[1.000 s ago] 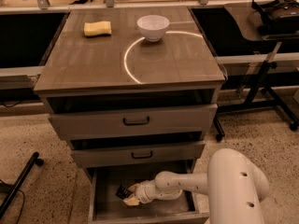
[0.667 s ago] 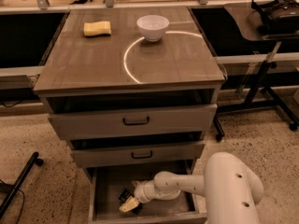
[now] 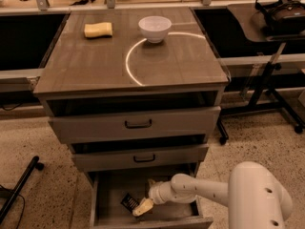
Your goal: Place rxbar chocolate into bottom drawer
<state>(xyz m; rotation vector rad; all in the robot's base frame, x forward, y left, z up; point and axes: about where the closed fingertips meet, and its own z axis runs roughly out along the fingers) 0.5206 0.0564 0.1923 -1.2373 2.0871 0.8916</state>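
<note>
The bottom drawer point(image 3: 102, 221) is pulled open below two upper drawers with black handles. My gripper point(image 3: 142, 207) reaches down into it from the right on a white arm. The rxbar chocolate point(image 3: 128, 202), a small dark bar, lies on the drawer floor just left of the pale fingertips point(image 3: 143, 207), touching or nearly touching them. The bar is not gripped.
A yellow sponge point(image 3: 98, 29) and a white bowl point(image 3: 154, 28) sit on the cabinet top point(image 3: 95, 66). A side table point(image 3: 257, 27) with a black object with a strap stands at the right. A black bar point(image 3: 16, 190) lies on the floor at the left.
The gripper has shifted slightly to the right inside the bottom drawer. The dark bar now shows on the drawer floor beside the fingertips.
</note>
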